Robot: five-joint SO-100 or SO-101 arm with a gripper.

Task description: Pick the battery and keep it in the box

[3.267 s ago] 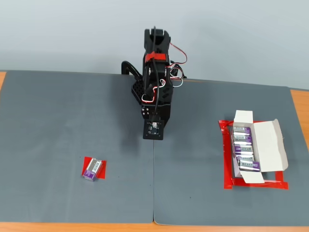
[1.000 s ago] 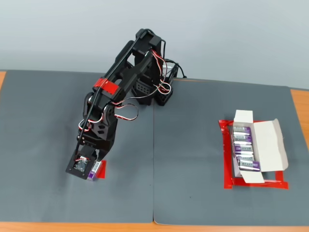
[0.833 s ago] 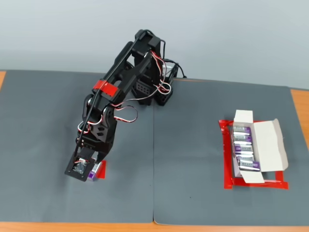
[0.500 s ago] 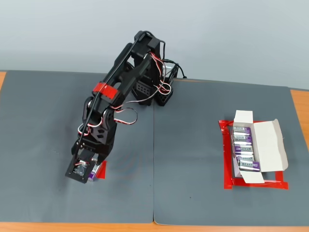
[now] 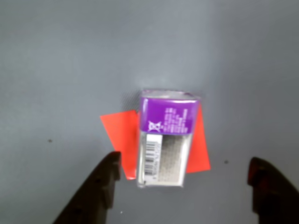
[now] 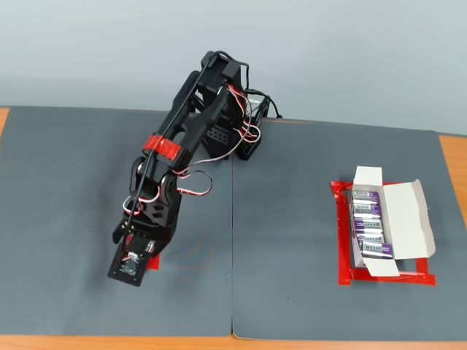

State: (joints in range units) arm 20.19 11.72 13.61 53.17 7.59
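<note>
gripper (image 5: 182, 179) hangs spread wide over battery (image 5: 164, 140) lying on red tape marker (image 5: 122, 135); fingers clear of it.

the battery (image 5: 163, 140) is seen in the wrist view as a stubby cell lying on its side, with a purple wrap at the far end and a silver wrap with a pale barcode label at the near end. it is laid across a flat red marker on the grey worktop. the box (image 6: 387, 230), a white carton, is seen in the fixed view at the right, flaps open, with purple cells stacked in a row inside.
</note>
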